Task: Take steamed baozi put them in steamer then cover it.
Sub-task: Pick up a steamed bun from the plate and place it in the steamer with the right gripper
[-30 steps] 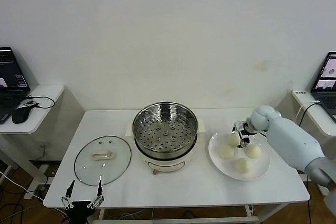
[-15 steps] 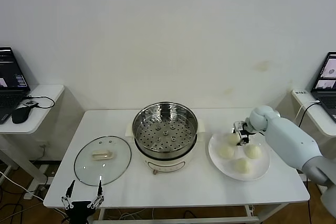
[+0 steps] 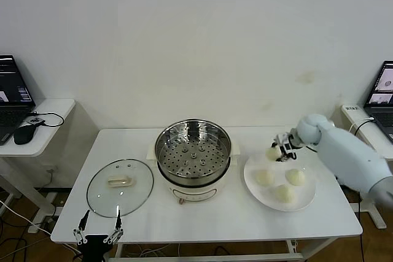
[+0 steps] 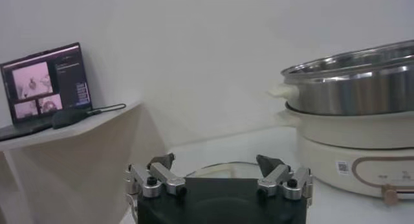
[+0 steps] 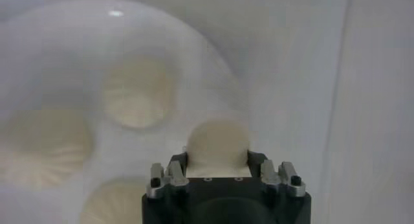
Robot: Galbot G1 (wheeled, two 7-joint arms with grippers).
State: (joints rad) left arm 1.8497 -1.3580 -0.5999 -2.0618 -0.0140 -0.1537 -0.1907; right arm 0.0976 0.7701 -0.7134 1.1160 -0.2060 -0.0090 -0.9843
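— Where is the baozi (image 3: 272, 152)?
— Clamped in the right gripper (image 3: 277, 151), raised above the white plate's (image 3: 305, 199) far edge; three more buns (image 3: 283, 192) lie on the plate, right of the empty steamer (image 3: 193, 159).
— And the left gripper (image 3: 97, 230)?
— Spread wide, low by the table's (image 3: 215, 216) front-left edge, near the glass lid (image 3: 119, 187).

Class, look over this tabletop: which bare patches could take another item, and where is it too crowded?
Free: the front strip of the table before the steamer, and the back corner behind the glass lid. Crowded: the white plate, which has three baozi on it, with the right end effector holding a fourth baozi above it. The left end effector waits, open, at the front edge.
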